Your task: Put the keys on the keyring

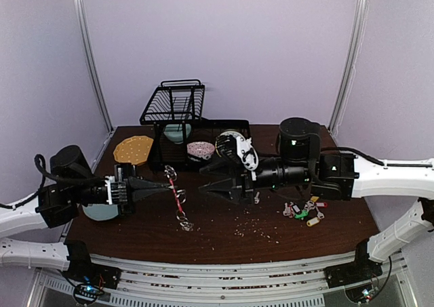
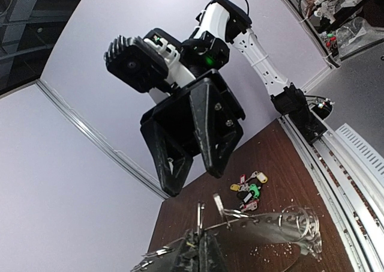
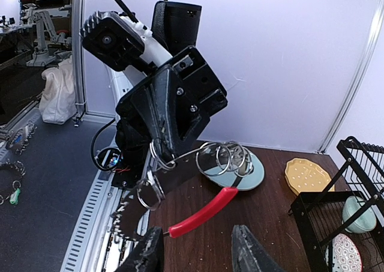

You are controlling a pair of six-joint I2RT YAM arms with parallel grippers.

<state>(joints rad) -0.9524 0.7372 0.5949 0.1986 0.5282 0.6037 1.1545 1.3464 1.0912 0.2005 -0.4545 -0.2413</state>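
Keyring (image 3: 201, 209) in left claw (image 3: 157, 155), keys (image 2: 247, 191) apart

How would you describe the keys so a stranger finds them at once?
Start at the dark brown table and go to its right half. There the keys lie in a small heap. Their yellow, red and green plastic tags set them apart from the pale crumbs nearby.

We see the keys (image 1: 305, 212) only as a tiny heap of coloured tags, too small to count. The left arm (image 1: 74, 192) covers part of the pale blue plate (image 1: 100, 213). In the right wrist view, the bottom edge cuts off the fingers (image 3: 249, 254) of the right gripper (image 3: 197, 230), and the right edge cuts the black dish rack (image 3: 336, 206).
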